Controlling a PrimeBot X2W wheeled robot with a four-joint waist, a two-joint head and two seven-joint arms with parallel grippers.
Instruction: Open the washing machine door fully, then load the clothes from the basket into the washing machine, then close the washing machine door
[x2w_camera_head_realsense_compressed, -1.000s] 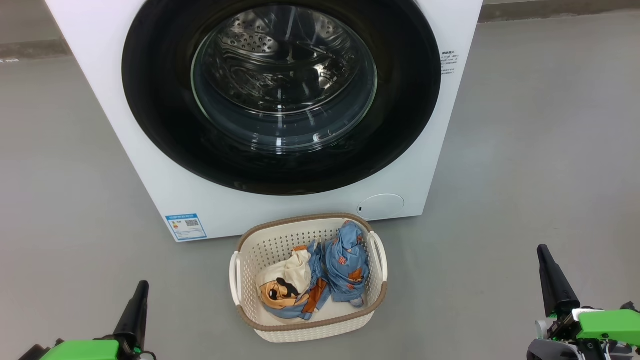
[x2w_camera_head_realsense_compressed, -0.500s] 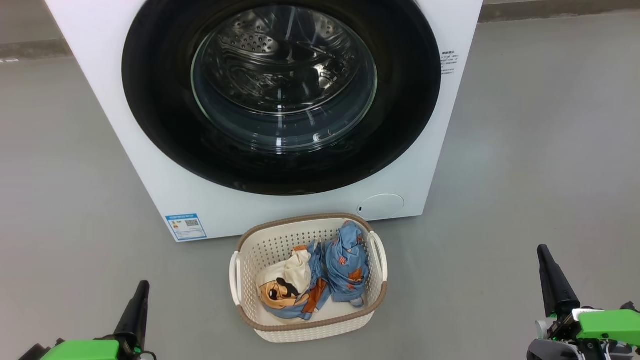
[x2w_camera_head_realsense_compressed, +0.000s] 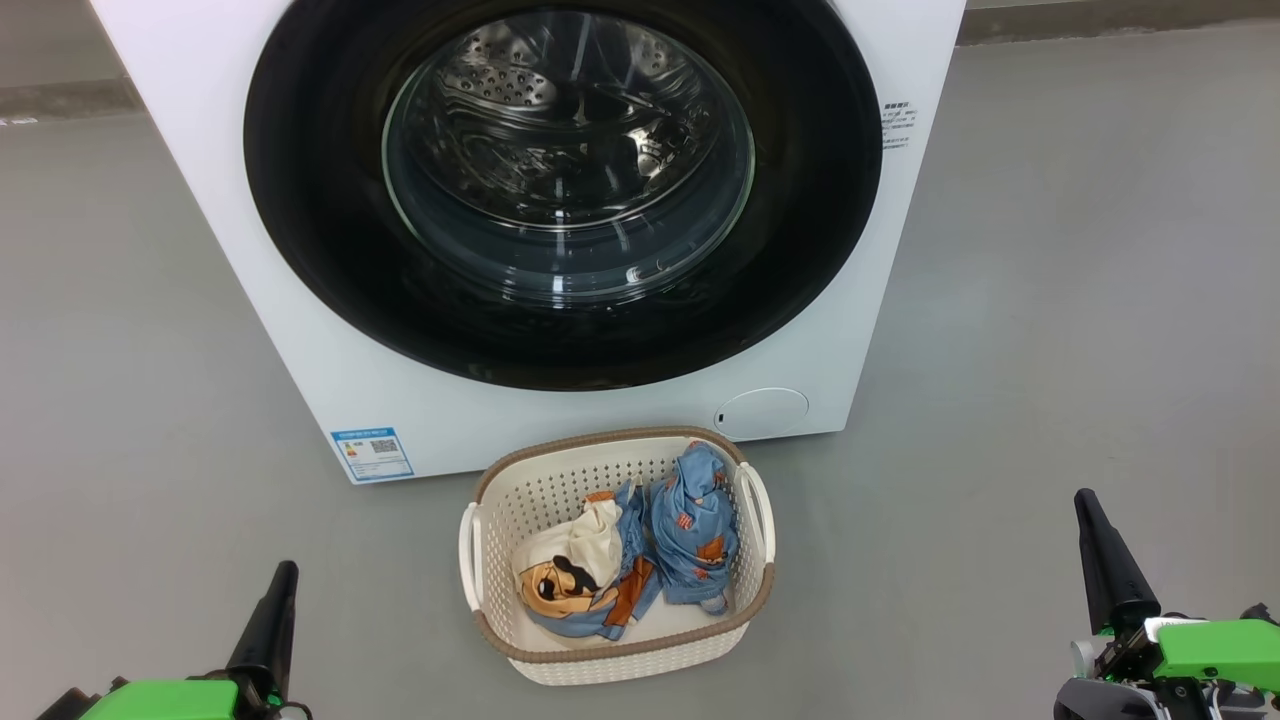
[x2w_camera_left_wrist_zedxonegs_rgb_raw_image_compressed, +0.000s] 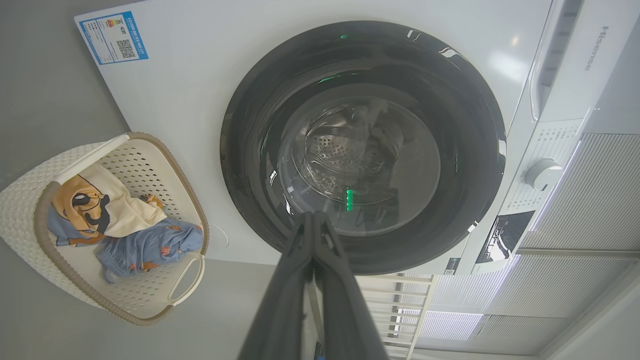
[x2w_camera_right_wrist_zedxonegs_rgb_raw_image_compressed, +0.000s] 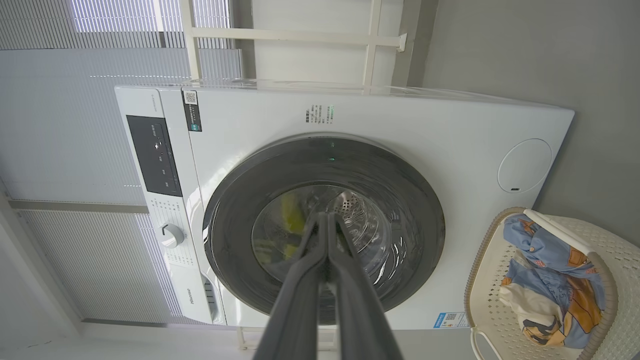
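- The washing machine (x2w_camera_head_realsense_compressed: 300, 340) is seen at the far side of the grey floor (x2w_camera_head_realsense_compressed: 1060, 300), with its front turned toward the robot.
- The washing machine door (x2w_camera_head_realsense_compressed: 310, 220) is shut flat against the white front, and the steel drum is seen through its glass bowl (x2w_camera_head_realsense_compressed: 565, 160).
- The basket (x2w_camera_head_realsense_compressed: 620, 662) is set on the floor just in front of the machine, below the door, between the blue label (x2w_camera_head_realsense_compressed: 372, 453) at the left and the round hatch (x2w_camera_head_realsense_compressed: 762, 412) at the right.
- The clothes (x2w_camera_head_realsense_compressed: 690, 530) are heaped inside the basket. Light blue printed fabric is bunched toward the right, and cream and orange cloth toward the left.
- The left pincer (x2w_camera_head_realsense_compressed: 283, 575) is held low at the near left, well apart from the basket. Its dark fingers are pressed together and nothing is gripped.
- The right pincer (x2w_camera_head_realsense_compressed: 1085, 505) is held at the near right, likewise closed and empty.
- In both wrist views, the closed fingers are pointed toward the door.
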